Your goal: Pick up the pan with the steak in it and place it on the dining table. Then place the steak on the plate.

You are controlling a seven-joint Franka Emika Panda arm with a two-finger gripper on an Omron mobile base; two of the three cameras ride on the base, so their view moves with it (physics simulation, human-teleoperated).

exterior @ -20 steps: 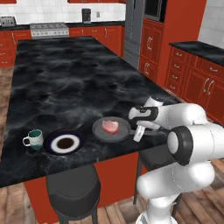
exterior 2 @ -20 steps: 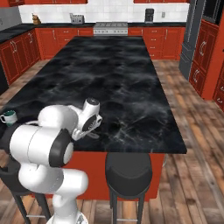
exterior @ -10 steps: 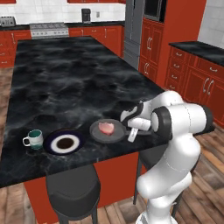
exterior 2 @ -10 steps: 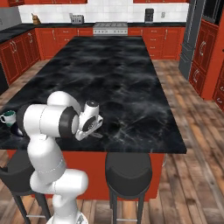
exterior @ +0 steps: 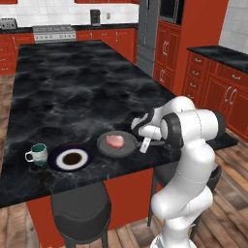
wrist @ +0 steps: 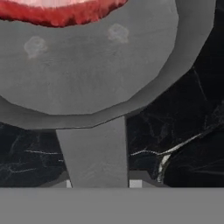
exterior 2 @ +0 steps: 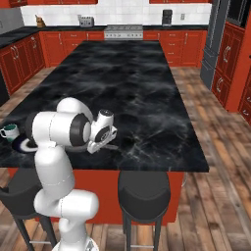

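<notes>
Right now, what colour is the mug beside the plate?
The mug is white with a teal band, clearest in the left base view, left of the plate.

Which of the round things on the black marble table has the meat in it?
The round dark grey frying pan, holding the pink-red steak. The navy-rimmed plate with white ring beside it and the small white-teal mug hold no meat.

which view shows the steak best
The left base view: the whole steak shows as a pink slab lying in the pan, beside the plate. The hand view catches just its red lower edge at the top, above the pan floor. In the right base view the arm stands in front of it.
</notes>
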